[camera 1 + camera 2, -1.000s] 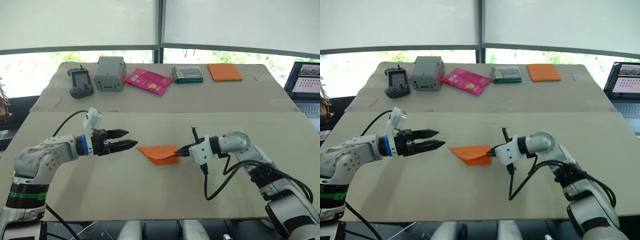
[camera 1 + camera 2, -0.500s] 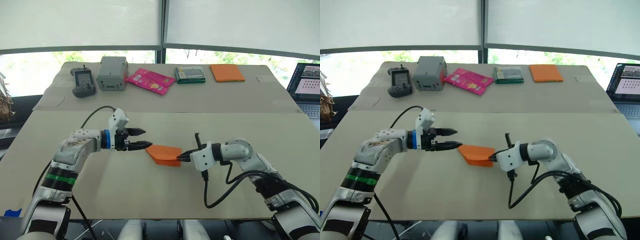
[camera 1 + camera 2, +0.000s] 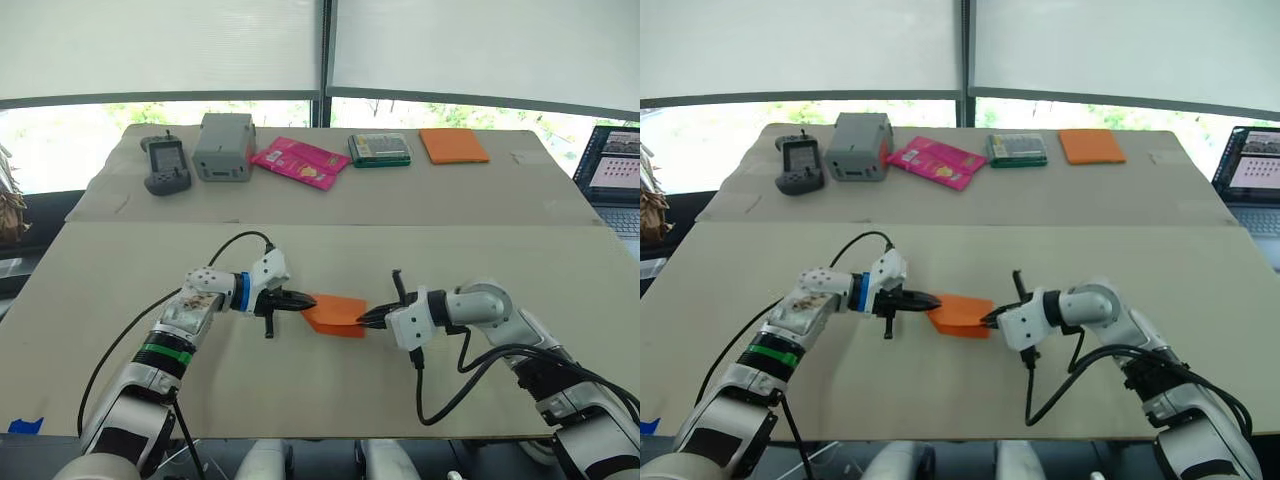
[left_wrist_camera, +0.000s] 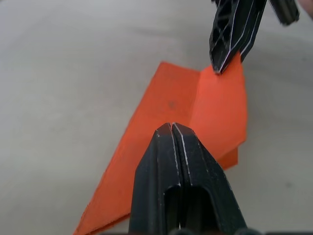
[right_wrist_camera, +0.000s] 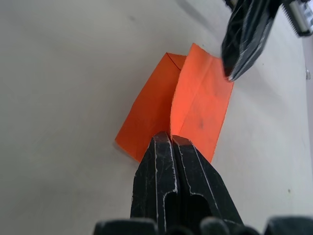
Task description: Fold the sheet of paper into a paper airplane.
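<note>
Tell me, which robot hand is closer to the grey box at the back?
Left. The left gripper sits on the grey box's side of the table, at the folded orange paper; the right gripper is farther across.

Well beyond the pincers we see a handheld controller [image 3: 165, 166], grey box [image 3: 222, 147], pink packet [image 3: 296, 162], green case [image 3: 379, 150], orange pad [image 3: 454, 145] and laptop [image 3: 612, 176].

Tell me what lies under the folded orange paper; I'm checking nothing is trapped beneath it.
Around the sheet of paper the bare table shows. The paper's folded layers cover the spot beneath it. The left pincer and right pincer meet its opposite ends.
</note>
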{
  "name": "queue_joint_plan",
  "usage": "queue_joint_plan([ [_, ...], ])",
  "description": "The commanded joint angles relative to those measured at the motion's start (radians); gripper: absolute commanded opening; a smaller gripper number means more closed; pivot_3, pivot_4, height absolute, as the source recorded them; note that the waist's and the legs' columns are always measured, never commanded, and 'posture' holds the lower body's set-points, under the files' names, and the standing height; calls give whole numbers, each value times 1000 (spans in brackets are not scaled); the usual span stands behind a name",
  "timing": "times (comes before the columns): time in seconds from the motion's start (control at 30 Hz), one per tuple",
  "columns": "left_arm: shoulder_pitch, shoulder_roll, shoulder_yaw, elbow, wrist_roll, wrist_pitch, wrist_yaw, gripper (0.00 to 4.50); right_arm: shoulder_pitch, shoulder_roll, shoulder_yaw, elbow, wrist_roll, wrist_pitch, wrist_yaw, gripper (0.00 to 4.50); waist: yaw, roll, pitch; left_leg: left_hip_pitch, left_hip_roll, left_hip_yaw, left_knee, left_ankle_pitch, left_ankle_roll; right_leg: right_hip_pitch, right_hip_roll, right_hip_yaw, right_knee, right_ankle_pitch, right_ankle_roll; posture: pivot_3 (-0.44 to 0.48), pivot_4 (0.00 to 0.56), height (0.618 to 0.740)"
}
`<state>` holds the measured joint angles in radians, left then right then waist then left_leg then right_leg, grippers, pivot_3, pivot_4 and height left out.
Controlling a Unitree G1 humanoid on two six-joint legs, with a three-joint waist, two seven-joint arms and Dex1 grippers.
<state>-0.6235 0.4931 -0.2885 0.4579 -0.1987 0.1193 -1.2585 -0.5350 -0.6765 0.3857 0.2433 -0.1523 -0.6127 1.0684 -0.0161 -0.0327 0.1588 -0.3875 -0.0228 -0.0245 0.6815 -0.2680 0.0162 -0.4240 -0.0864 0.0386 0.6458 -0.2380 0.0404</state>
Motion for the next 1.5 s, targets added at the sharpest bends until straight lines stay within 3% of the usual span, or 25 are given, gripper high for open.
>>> queue_joint_plan([
  [0.03, -26, -12, -4, 52, 38, -62, -14, 15, -5, -13, -1, -21, -15, -44, -10, 0, 1, 0, 0, 0, 0, 0, 0, 0, 0, 0, 0, 0, 0, 0, 0, 0, 150, 740],
  [0.37, -76, -53, 40, 133, 35, -88, -32, 15, 2, -19, -5, -12, 6, -89, 2, 0, 3, 0, 0, 1, 0, 0, 2, 0, 0, 2, 0, 0, 1, 0, 0, 0, 150, 740],
  [0.73, -81, -15, 47, 11, 27, -21, -89, 15, 4, -25, -10, -11, 21, -100, 14, 0, 2, 0, 0, 0, 1, 0, 2, 0, 1, 1, 0, 0, 1, 0, 0, 0, 150, 740],
  [1.13, -72, -31, 31, 95, 85, -81, -84, 15, -55, -29, 8, 79, 37, -178, 59, 0, 1, 0, 0, 0, 1, 0, 2, 0, 1, 1, 0, 0, 1, 0, 0, 0, 150, 740],
  [1.4, -62, -48, 28, 158, 102, -118, -85, 15, -13, -25, -4, 28, 103, -123, 73, 0, 3, 0, 0, 1, 2, 0, 2, 0, 1, 2, 0, 0, 1, 0, 0, 0, 150, 740],
  [1.5, -51, -51, 26, 158, 102, -120, -85, 0, 8, -35, -22, -16, 126, -82, 65, 947, 3, 0, 0, 1, 2, 0, 2, 0, 1, 2, 0, 0, 1, 0, 0, 0, 150, 740],
])
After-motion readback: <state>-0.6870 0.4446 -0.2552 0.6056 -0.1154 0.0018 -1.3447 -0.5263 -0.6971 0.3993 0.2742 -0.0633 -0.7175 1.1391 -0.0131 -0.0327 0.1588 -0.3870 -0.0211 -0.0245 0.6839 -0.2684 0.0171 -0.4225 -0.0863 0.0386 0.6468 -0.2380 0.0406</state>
